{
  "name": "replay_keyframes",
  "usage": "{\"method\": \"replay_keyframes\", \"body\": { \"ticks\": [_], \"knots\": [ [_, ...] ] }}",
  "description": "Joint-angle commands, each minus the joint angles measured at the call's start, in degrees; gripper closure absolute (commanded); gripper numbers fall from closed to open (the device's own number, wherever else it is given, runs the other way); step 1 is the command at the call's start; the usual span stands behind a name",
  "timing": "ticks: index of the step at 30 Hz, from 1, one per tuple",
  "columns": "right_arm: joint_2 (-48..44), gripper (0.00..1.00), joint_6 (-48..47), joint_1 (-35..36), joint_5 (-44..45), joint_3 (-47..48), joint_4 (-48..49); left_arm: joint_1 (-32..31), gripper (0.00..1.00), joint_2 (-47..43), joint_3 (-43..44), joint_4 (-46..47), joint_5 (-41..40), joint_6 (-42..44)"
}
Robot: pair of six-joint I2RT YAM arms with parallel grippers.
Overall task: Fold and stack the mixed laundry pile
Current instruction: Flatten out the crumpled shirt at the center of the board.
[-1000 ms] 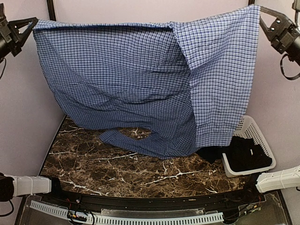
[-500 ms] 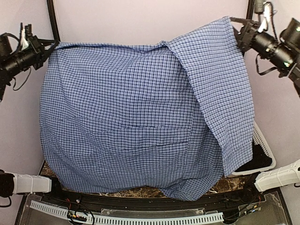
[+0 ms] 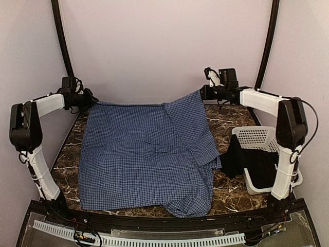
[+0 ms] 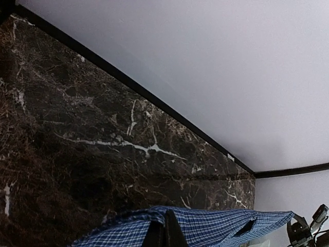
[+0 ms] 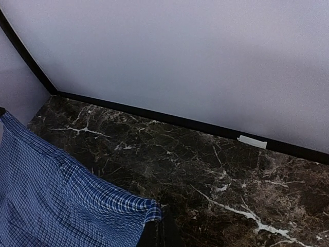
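The blue-and-white checked shirt (image 3: 144, 154) lies partly on the marble table, its near hem by the front edge. My left gripper (image 3: 92, 100) is shut on the shirt's far left corner, low by the back wall; in the left wrist view the cloth (image 4: 205, 226) wraps the closed fingertips (image 4: 167, 231). My right gripper (image 3: 201, 92) is shut on the far right corner, which the right wrist view shows pinched (image 5: 149, 211). The black garment (image 3: 257, 164) lies in the white basket (image 3: 257, 136) and hangs over its left rim.
The white perforated basket stands at the right edge of the marble table (image 3: 231, 185). The back wall (image 3: 164, 46) rises just behind both grippers. Bare marble shows behind the shirt (image 5: 231, 170) and at the near right.
Both arms have swung down and away from the camera, from high up to low at the back of the table. The shirt went from hanging in the air to lying partly on the table, its far edge still held up.
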Motion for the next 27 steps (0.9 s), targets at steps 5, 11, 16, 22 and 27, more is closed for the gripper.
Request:
{"method": "replay_keyframes", "body": {
  "ticks": [5,11,16,22,27],
  "knots": [
    [25.80,0.84,1.34,-1.15,2.53,30.93,-5.60,0.51,0.88,27.13,22.25,5.30,4.30,-1.55],
    [32.70,0.27,0.46,-1.55,10.78,47.04,-16.58,1.34,0.54,32.82,33.51,-3.16,2.31,0.70],
    [24.02,0.08,-0.38,-2.80,10.70,40.75,-16.42,1.35,0.29,24.89,29.21,-7.27,-2.14,4.00],
    [15.53,0.06,0.59,-3.11,6.88,32.85,-21.93,1.26,0.18,14.69,17.97,-5.89,-2.74,5.97],
    [2.01,0.17,4.12,-1.46,-3.97,12.76,-19.16,-0.33,0.19,5.04,3.81,-1.44,-2.00,7.62]
  ]
}}
